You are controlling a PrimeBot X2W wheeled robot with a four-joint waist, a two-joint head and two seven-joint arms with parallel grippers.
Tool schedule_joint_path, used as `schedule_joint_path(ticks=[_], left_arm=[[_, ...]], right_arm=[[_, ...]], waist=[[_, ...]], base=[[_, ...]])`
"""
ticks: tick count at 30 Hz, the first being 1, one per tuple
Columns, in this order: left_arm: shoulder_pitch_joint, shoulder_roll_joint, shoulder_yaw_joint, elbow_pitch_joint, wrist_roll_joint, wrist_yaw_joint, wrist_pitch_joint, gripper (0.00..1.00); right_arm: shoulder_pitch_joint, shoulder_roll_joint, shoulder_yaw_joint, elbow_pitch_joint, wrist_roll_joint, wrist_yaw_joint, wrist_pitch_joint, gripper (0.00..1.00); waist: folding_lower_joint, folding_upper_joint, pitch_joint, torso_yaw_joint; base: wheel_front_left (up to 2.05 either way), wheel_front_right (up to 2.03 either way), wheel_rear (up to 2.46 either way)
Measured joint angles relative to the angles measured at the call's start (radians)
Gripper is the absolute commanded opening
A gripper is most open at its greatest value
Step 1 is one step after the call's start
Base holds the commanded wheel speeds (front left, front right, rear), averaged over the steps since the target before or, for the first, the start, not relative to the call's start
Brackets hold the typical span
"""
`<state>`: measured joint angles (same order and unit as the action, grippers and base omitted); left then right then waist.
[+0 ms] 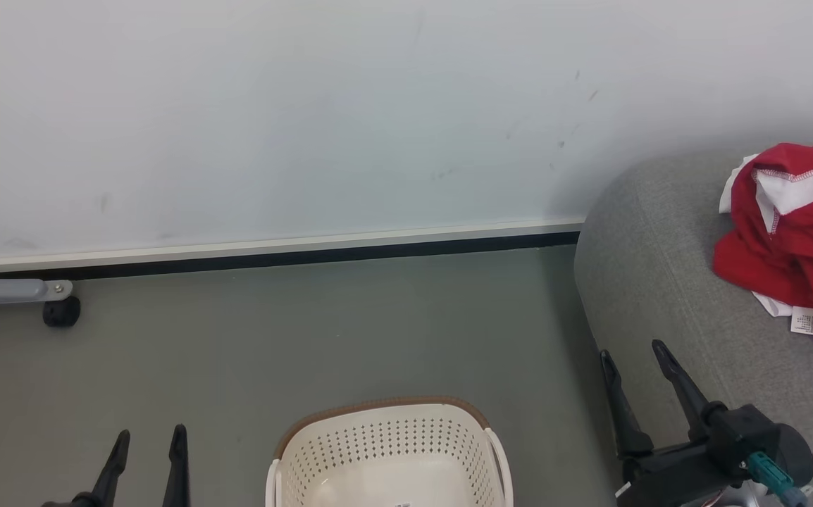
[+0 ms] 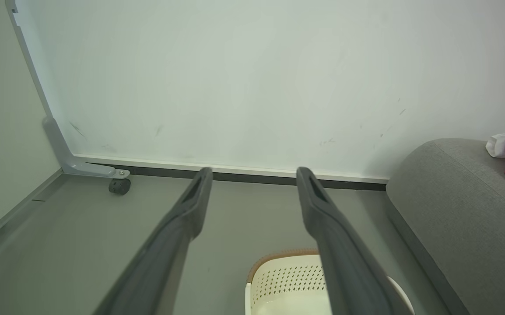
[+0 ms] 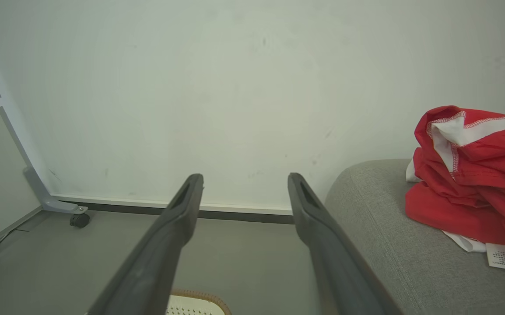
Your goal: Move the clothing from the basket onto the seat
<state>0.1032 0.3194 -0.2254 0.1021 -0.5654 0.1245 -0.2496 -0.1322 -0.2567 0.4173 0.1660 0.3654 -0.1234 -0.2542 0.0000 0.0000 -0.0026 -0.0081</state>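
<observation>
right gripper fingers spread wide, nothing between them, hanging beside the rounded end of the grey seat. red clothing lies bunched on the seat, ahead and to the right of this gripper, apart from it, white label showing. left gripper also spread, empty, over the floor. basket stands on the floor between the two grippers, just right of the left one. white wall ahead, black caster far left of the left gripper.
</observation>
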Motion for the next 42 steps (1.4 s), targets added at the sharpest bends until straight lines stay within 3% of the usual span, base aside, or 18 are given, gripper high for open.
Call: schedule_joint_path(ticks=[14, 40, 41, 42], left_arm=[[0.026, -0.025, 0.033, -0.041, 0.084, 0.000, 0.000, 1.00], [0.023, -0.047, 0.035, -0.049, 0.129, 0.000, 0.000, 1.00], [0.024, -0.048, 0.035, -0.051, 0.130, 0.000, 0.000, 0.00], [0.025, -0.049, 0.034, -0.048, 0.130, -0.001, 0.000, 0.00]], right_arm=[[0.090, 0.048, -0.111, -0.070, -0.067, -0.001, -0.002, 1.00], [0.108, 0.081, -0.158, -0.105, -0.129, -0.001, -0.002, 1.00], [0.110, 0.081, -0.159, -0.106, -0.129, -0.001, -0.002, 0.00], [0.112, 0.082, -0.158, -0.100, -0.128, -0.001, -0.002, 0.00]], waist=[[0.0001, 0.0000, 0.025, -0.027], [0.0000, 0.0000, 0.015, -0.023], [0.0000, 0.0000, 0.013, -0.023], [0.0000, 0.0000, 0.012, -0.022]], base=[[0.00, 0.00, 0.00], [0.00, 0.00, 0.00], [0.00, 0.00, 0.00], [0.00, 0.00, 0.00]])
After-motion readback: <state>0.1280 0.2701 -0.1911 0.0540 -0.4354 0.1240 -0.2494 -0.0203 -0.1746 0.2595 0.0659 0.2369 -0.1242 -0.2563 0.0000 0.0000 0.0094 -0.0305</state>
